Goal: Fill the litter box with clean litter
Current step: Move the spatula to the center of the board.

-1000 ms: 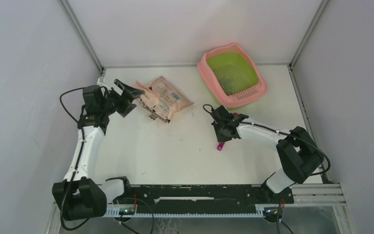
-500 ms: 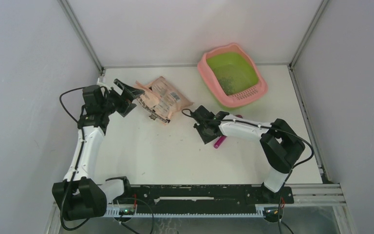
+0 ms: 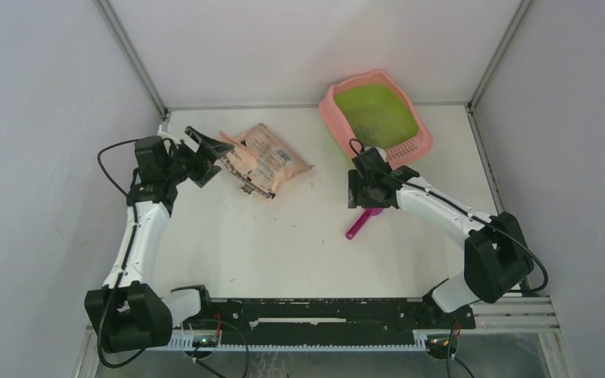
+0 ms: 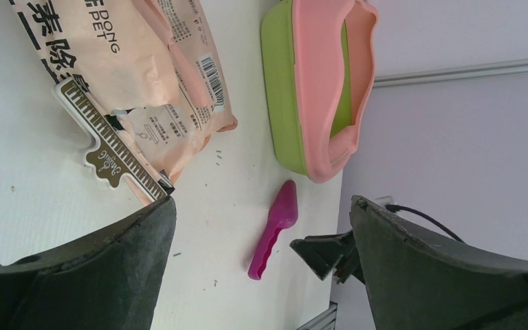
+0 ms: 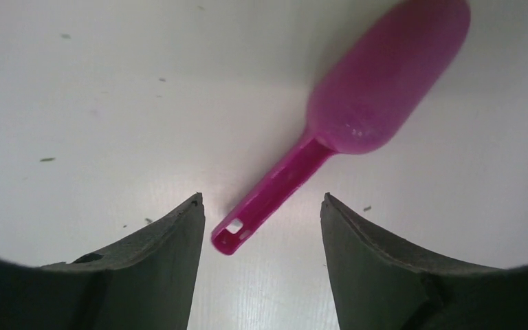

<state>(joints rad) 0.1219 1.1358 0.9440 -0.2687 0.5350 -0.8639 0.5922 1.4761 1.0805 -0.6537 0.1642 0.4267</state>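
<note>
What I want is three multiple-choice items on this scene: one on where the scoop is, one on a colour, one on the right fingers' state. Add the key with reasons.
1. Where does the scoop lie?
A. Lifted off the table
B. On the table, nearer the arms than the litter box
C. Propped against the back wall

2. What colour is the litter box's basin?
A. Blue
B. White
C. Lime green

3. How do the right fingers stand?
A. Open, the scoop's handle end between them
B. Shut on the scoop
C. Shut on nothing

Key:
1 B, since the top view shows it flat on the white surface below the box.
2 C, since green shows inside the pink rim.
3 A, since the right wrist view shows a wide gap with the handle end in it.
</note>
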